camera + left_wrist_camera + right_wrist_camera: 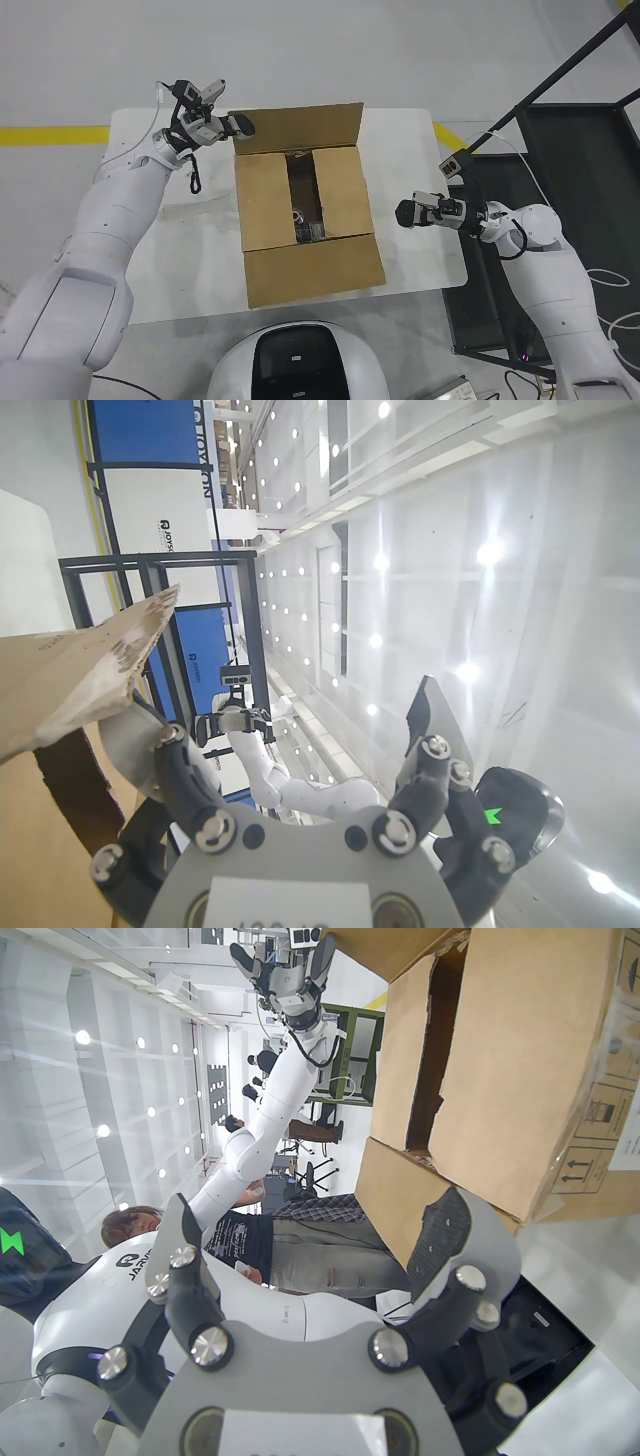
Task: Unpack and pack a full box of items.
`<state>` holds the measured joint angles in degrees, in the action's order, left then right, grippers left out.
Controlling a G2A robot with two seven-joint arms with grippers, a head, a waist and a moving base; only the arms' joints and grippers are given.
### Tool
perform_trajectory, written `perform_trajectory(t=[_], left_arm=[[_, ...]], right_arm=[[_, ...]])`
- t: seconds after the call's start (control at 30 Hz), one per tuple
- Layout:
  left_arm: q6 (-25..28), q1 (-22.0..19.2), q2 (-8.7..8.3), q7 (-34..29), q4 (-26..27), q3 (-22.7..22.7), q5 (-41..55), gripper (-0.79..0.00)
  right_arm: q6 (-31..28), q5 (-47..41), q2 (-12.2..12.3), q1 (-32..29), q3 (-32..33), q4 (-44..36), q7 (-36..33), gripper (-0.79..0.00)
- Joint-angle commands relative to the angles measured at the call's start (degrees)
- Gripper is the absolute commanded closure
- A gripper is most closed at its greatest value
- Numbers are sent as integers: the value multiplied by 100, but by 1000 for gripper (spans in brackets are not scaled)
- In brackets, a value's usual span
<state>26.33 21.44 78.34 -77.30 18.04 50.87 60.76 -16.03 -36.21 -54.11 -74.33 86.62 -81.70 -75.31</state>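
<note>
A brown cardboard box [305, 200] stands mid-table. Its far flap [300, 128] stands up and its near flap [315, 268] folds outward. The two side flaps lie nearly flat, with a gap between them showing dark items [305, 215] inside. My left gripper [228, 122] is open at the far-left corner of the box. In the left wrist view one of its fingers [145, 725] is tucked under the flap's torn edge [100, 665]. My right gripper [407, 213] hangs open just right of the box, holding nothing, and its fingertips [442, 1228] point at the box wall [520, 1078].
The white table [180, 250] has bare room left of the box and a narrower strip on the right. A black metal rack [570, 180] stands close to the table's right edge, behind my right arm. A yellow line [50, 135] runs across the floor.
</note>
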Motion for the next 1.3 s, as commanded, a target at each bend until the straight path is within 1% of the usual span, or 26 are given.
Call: perform_trajectory(t=[0.0,0.97,1.03,1.13,1.27], left_arm=[[-8,6,-3,-12,11,3,9,-785],[6,22,-5,38,24,-4,-26,-785],[11,105,-30,336,248,-16,-231,-785],[110,210,-95,572,653,85,-357,-785],[228,309,-193,901,1089,152,-807,-785]], right_arm=[[0,0,0,0,0,0,0,-785],[0,0,0,0,0,0,0,-785],[0,0,0,0,0,0,0,-785],[0,0,0,0,0,0,0,-785],[0,0,0,0,0,0,0,-785]])
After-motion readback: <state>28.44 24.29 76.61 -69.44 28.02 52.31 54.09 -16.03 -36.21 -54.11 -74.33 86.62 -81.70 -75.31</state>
